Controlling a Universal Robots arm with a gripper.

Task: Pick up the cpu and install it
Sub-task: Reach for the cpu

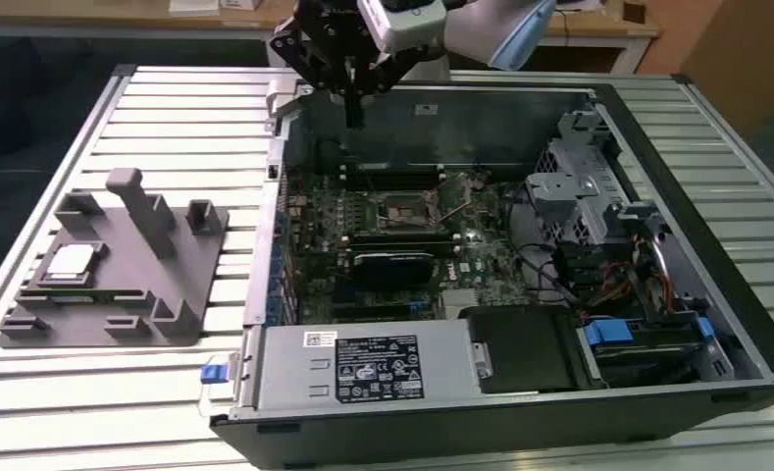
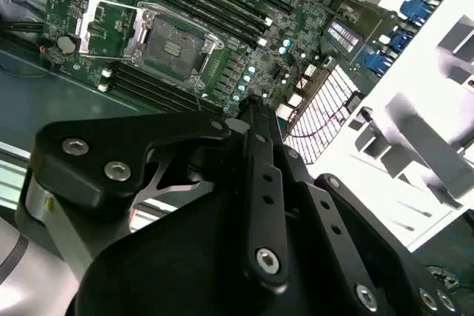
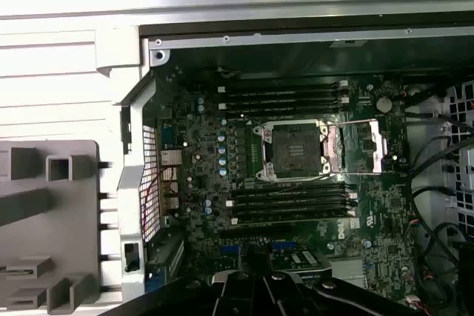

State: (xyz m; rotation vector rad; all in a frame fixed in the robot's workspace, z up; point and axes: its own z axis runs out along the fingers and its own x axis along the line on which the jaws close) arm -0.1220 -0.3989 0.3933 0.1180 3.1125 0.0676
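Closest to the lens in the second wrist view: black jointed linkage of the tool (image 2: pixel 252 105), bolted bars tapering to two slim fingers pressed together, clenched on nothing. In the exterior view, hanging over the far wall of the case, above the motherboard and touching none of it.

Small flat square cpu (image 1: pixel 73 260) with pale silver-white top: lying flat in a recess of the grey moulded holder (image 1: pixel 197 260), toward the exterior view's left, outside the case and well apart from the tool. Just beside it on the same holder, a long green strip module (image 1: pixel 79 294). Upright grey posts rising from the holder around both.

Holder resting on the white slatted metal surface (image 1: pixel 164 108), just beside the open black computer case (image 1: pixel 491 432) lying on its side.

Inside the case: green motherboard (image 3: pixel 200 183), with the square black-and-metal socket (image 3: pixel 292 149) near its middle, metal retaining frame (image 3: pixel 363 146) swung open to one side, contact bed exposed. Rows of long black memory slots (image 3: pixel 285 98) flanking the socket on two sides. Toward the exterior view's right, a grey metal drive cage (image 1: pixel 577 186) and bundled cables. Along the case's near wall in the exterior view, a grey labelled power supply box (image 1: pixel 360 368).
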